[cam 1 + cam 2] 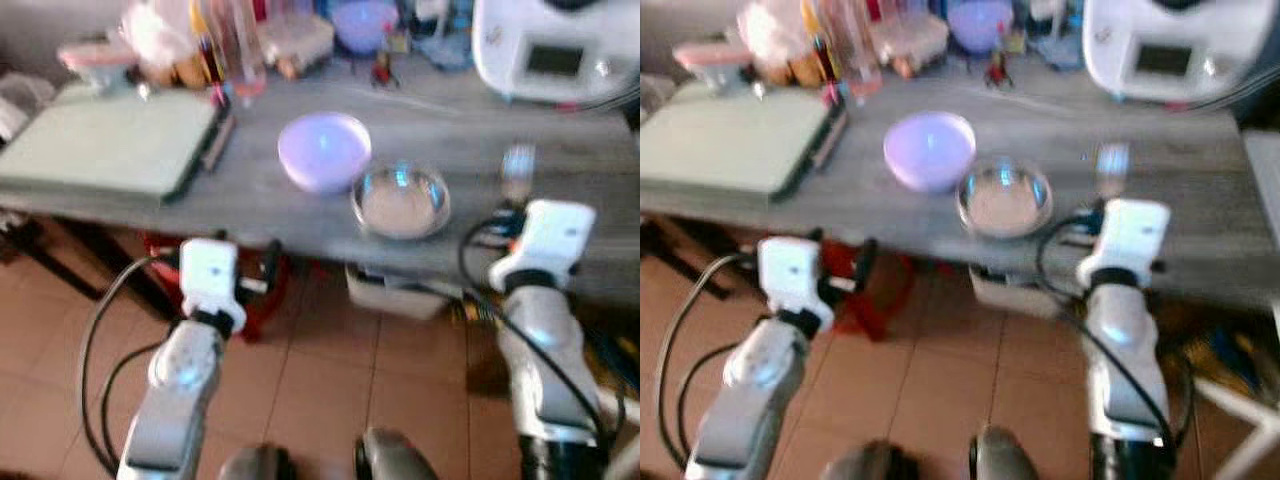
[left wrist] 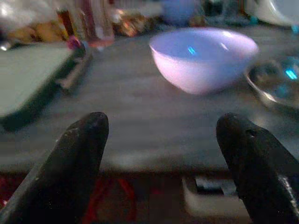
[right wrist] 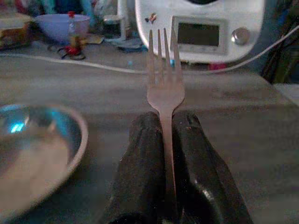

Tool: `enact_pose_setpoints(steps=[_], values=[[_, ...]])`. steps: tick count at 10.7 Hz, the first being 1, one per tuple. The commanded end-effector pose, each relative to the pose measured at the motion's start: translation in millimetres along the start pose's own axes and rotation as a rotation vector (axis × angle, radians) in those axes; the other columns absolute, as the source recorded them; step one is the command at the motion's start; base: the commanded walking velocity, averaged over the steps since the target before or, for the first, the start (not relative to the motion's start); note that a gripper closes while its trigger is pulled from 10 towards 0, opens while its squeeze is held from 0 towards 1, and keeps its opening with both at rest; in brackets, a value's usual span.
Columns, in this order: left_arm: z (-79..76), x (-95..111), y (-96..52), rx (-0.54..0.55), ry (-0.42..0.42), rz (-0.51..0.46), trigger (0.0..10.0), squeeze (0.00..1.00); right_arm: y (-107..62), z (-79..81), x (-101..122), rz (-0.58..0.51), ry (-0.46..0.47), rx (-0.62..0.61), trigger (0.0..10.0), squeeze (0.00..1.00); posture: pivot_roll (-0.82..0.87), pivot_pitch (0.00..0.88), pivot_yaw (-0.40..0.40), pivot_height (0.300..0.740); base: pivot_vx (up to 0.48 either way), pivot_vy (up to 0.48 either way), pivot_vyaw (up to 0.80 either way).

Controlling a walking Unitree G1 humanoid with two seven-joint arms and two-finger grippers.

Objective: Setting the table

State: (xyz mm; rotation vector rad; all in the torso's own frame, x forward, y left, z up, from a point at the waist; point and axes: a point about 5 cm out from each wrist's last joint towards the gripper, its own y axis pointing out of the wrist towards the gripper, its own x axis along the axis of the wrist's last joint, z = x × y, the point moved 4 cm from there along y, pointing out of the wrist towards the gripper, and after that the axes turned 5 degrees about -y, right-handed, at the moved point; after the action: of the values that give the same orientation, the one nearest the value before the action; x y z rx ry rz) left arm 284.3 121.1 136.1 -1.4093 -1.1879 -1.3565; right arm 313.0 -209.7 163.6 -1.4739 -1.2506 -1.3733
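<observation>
A silver metal fork [image 3: 165,88] is clamped between the black fingers of the right gripper [image 3: 168,140], tines forward, above the grey table [image 1: 250,190] just beside a shallow metal bowl [image 1: 401,200]. The left gripper [image 2: 163,154] is held apart before a lilac bowl [image 2: 203,57]. No writing can be read on the white appliance [image 3: 198,28]
</observation>
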Motion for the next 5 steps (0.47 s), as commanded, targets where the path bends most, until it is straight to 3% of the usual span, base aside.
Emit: enact_pose_setpoints(steps=[1, 2, 5], values=[[10.8, -2, -6.2, 0.026, 0.009, 0.014, 10.0, 0.00, -0.3, 4.4, -4, 0.030, 0.014, -0.001, 10.0, 0.00, -0.05, 0.141, 0.054, 0.740, 0.000, 0.000, -0.79], [12.2, -3, -7.5, 0.030, 0.010, 0.017, 10.0, 0.00, -0.2, 4.2, -6, 0.038, 0.012, -0.002, 10.0, 0.00, -0.05, 0.143, 0.055, 0.740, 0.000, 0.000, -0.79], [16.4, -3, -8.5, 0.057, 0.007, 0.022, 10.0, 0.00, 13.1, 1.5, -9, 0.062, 0.042, -0.019, 10.0, 0.00, -0.04, 0.147, 0.054, 0.740, 0.000, 0.000, 0.00]])
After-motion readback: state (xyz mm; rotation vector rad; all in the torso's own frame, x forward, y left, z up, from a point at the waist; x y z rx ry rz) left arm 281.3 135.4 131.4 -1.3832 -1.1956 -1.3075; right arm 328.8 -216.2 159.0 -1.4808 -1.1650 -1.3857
